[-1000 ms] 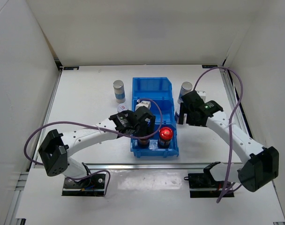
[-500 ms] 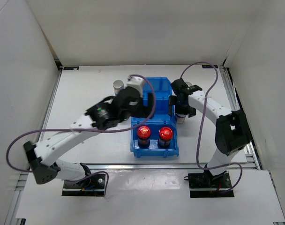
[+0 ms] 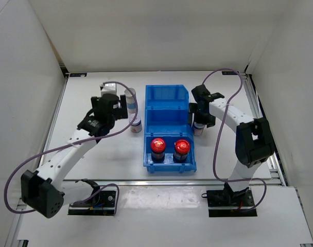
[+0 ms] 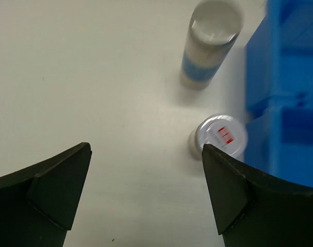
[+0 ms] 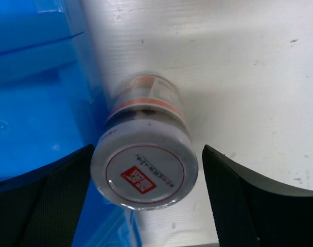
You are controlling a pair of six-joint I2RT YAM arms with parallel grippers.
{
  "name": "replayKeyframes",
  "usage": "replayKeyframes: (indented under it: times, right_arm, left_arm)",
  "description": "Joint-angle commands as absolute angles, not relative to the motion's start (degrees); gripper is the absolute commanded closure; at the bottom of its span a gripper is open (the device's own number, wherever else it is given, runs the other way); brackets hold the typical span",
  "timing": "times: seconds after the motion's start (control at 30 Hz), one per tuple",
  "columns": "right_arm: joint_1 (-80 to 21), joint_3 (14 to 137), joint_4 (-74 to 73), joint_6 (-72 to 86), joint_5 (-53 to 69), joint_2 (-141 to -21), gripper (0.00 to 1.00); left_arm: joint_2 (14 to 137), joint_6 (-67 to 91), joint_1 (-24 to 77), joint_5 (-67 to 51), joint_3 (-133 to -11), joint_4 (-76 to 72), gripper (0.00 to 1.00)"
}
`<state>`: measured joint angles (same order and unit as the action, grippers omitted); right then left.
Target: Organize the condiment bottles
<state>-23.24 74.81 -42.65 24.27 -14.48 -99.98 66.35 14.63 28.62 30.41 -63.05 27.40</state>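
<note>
Two dark bottles with red caps point(image 3: 157, 145) point(image 3: 181, 146) stand side by side in the near end of the blue bin point(image 3: 167, 98). My left gripper point(image 3: 125, 109) point(image 4: 146, 170) is open and empty over the table left of the bin. Ahead of it stand a white-blue grey-capped bottle point(image 3: 129, 95) point(image 4: 210, 43) and a short white-lidded bottle point(image 3: 136, 126) point(image 4: 220, 136). My right gripper point(image 3: 200, 116) point(image 5: 146, 206) is open with its fingers on either side of the other white-lidded bottle point(image 3: 198, 129) point(image 5: 144, 167), just outside the bin's right wall. The second grey-capped bottle is hidden by the right arm.
The bin's far compartment holds nothing. Its blue wall point(image 5: 38, 103) is right beside the right gripper's left finger, and its left wall point(image 4: 290, 92) is next to the left-hand bottles. White walls close in the table at the back and sides.
My left gripper let go of the second red-capped bottle in the bin and swung out to the left rear. My right gripper moved in over the white-lidded bottle beside the bin.
</note>
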Motion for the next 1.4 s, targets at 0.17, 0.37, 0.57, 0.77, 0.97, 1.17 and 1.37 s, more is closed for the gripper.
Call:
replayKeyframes:
  times: [0.17,0.37,0.57,0.77,0.97,1.17,1.37]
  right_arm:
    - [-20.6,78.0,-40.1,22.4,-10.6,-102.2,0.52]
    - [-20.0,81.3,-43.1,21.9,-9.9,-101.0,0.93]
    - [-27.1,86.8,-44.8,21.1,-20.3,-92.8,0.99]
    - [-31.5,96.1,-48.3,20.4,-20.1,-97.9,0.99]
    - [-34.1,96.7,-48.3,23.0,-17.2,-104.1,0.99]
    - [-34.6,95.6,-47.2,24.8,-15.5,-108.7,0.99]
    - [-34.6,93.6,-46.7,26.0,-15.5,-110.0,0.99]
  left_arm:
    - [68.7,14.9,26.6,25.1,-58.0,20.6,0.00]
    - [72.2,14.9,26.6,22.1,-60.1,21.2,0.00]
    - [72.7,14.9,26.6,19.8,-60.6,21.2,0.00]
    - [73.2,14.4,26.6,19.2,-61.2,21.2,0.00]
    - [73.7,14.4,26.6,18.1,-61.2,21.7,0.00]
    - [74.3,14.4,26.6,17.5,-61.2,21.7,0.00]
    - [74.3,14.4,26.6,16.3,-61.7,22.2,0.00]
